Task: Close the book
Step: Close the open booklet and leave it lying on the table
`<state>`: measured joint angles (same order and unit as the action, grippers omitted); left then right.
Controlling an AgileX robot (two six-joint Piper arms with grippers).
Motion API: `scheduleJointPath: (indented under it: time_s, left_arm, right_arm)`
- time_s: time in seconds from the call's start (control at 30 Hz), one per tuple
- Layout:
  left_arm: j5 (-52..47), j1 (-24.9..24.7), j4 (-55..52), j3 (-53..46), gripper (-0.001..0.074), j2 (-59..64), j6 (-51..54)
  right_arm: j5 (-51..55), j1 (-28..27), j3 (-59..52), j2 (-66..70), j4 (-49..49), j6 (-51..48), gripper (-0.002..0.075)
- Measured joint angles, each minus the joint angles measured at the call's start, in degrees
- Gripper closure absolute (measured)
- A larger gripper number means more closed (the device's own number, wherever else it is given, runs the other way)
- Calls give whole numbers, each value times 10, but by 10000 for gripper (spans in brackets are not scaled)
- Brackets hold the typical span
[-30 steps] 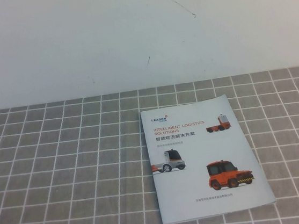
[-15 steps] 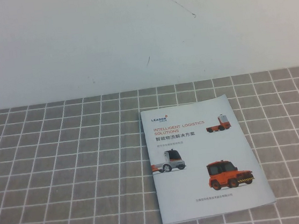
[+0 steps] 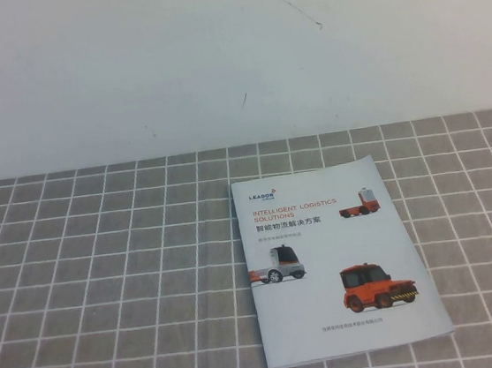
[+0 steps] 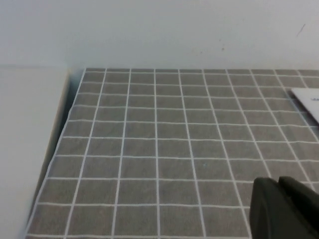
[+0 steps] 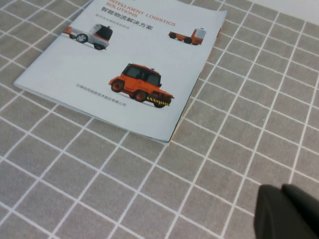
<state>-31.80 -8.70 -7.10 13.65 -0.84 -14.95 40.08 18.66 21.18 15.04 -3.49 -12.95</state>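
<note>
A pale blue booklet lies shut and flat on the grey checked cloth, its cover showing orange and white vehicles. The right wrist view shows the same booklet with nothing touching it. My right gripper hangs shut above bare cloth, off the booklet's near right corner. My left gripper is shut too, over the cloth well to the booklet's left; only a corner of the booklet reaches that view. Neither gripper appears in the high view.
A white wall rises behind the table. The cloth's left edge borders a pale surface. Open cloth lies left of the booklet.
</note>
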Motion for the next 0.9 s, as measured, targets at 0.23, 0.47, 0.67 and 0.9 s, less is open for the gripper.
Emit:
scheduleJointPath:
  time_s: [0.23,0.47,0.67,0.9]
  left_arm:
    - [87,38,24,-115,738,0,39]
    - [117,35,36,-142,738,0,81]
    - [120,3,36,-142,738,0,84]
    - [120,-1,36,-142,738,0,37]
  right_arm:
    - [0,0,0,0,0,0,729]
    - [0,0,0,0,-1,0,729]
    - [0,0,0,0,-1,0,729]
    - [0,0,0,0,-2,0,729]
